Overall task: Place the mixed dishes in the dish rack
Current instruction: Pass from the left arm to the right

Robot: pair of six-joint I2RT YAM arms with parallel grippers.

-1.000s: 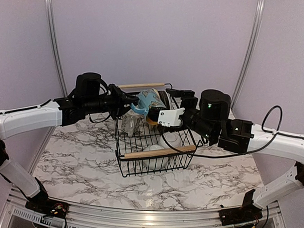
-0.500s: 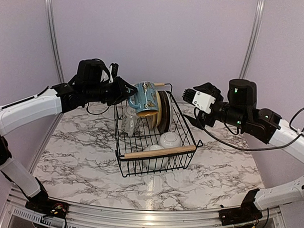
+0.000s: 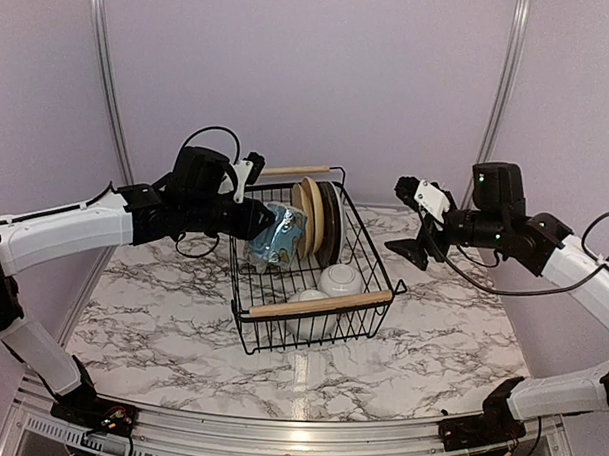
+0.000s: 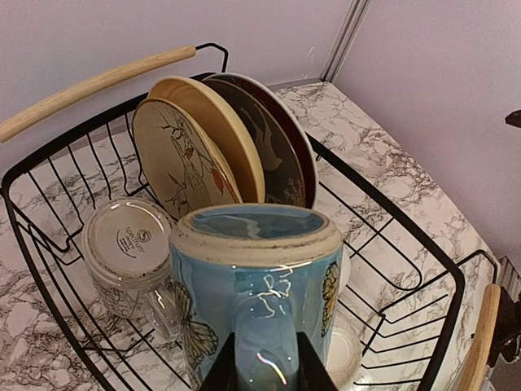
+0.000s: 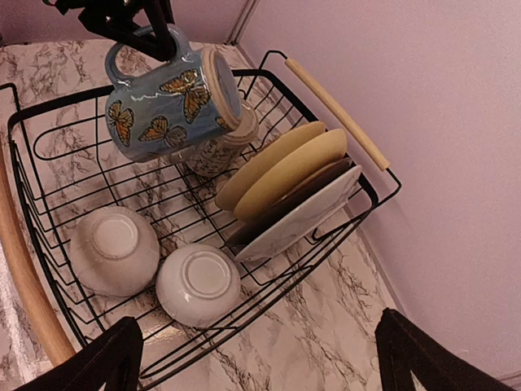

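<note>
The dish rack (image 3: 369, 235) stands mid-table. My left gripper (image 3: 259, 222) is shut on the handle of a blue butterfly mug (image 3: 277, 237) and holds it base-up and tilted, low over the rack's far left part. In the left wrist view the mug (image 4: 252, 277) fills the front, with my gripper (image 4: 264, 373) on its handle. A second mug (image 4: 126, 244) lies base-up beside it. Tan plates (image 4: 183, 155), the dark reindeer plate (image 4: 273, 151) and the red plate (image 4: 305, 159) stand upright. Two white bowls (image 5: 114, 248) (image 5: 198, 285) lie upside down. My right gripper (image 3: 419, 224) is open and empty, right of the rack.
The rack's wooden handles are at the far side (image 3: 296, 171) and the near side (image 3: 320, 305). The marble table (image 3: 151, 323) lies all round it. The purple back wall (image 3: 320, 78) is close behind the rack.
My left gripper has lowered the blue mug a little and turned it over the rack's left part. My right gripper has drawn back from over the rack to the right.
</note>
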